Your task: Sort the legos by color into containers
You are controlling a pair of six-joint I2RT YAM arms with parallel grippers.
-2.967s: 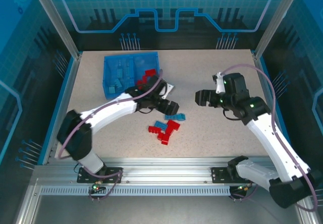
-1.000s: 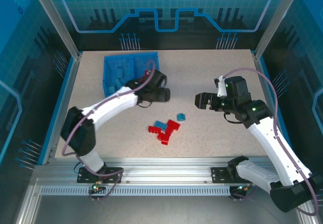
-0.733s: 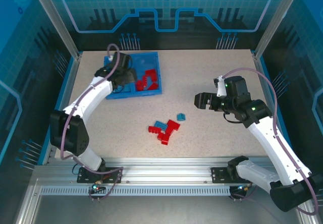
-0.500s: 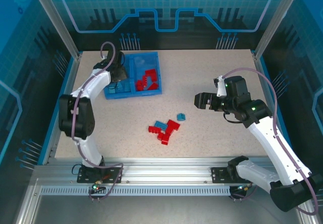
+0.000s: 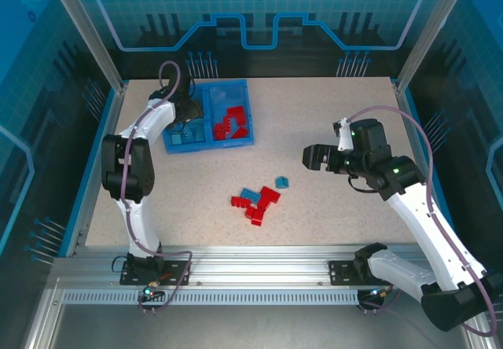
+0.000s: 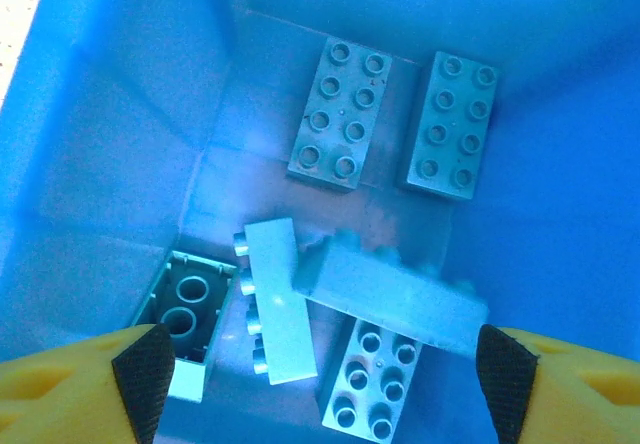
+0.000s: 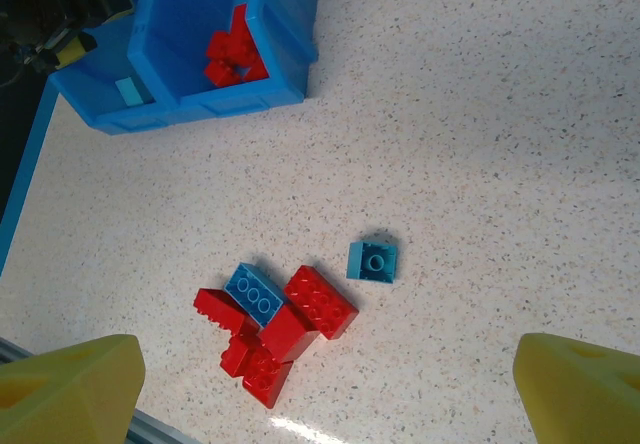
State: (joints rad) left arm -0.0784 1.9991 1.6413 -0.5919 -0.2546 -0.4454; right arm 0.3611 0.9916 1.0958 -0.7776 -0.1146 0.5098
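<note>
legos: glossy hard plastic; tray: smooth, slightly shiny plastic; table: matt speckled surface.

Robotics lab cell: speckled table, aluminium frame rail, blue circuit-patterned wall panels.

Worktop: speckled beige, evenly lit. Enclosure walls far, left and right: translucent blue panels with gear-and-circuit print, held by angled aluminium posts. Slotted aluminium rail along near edge.
</note>
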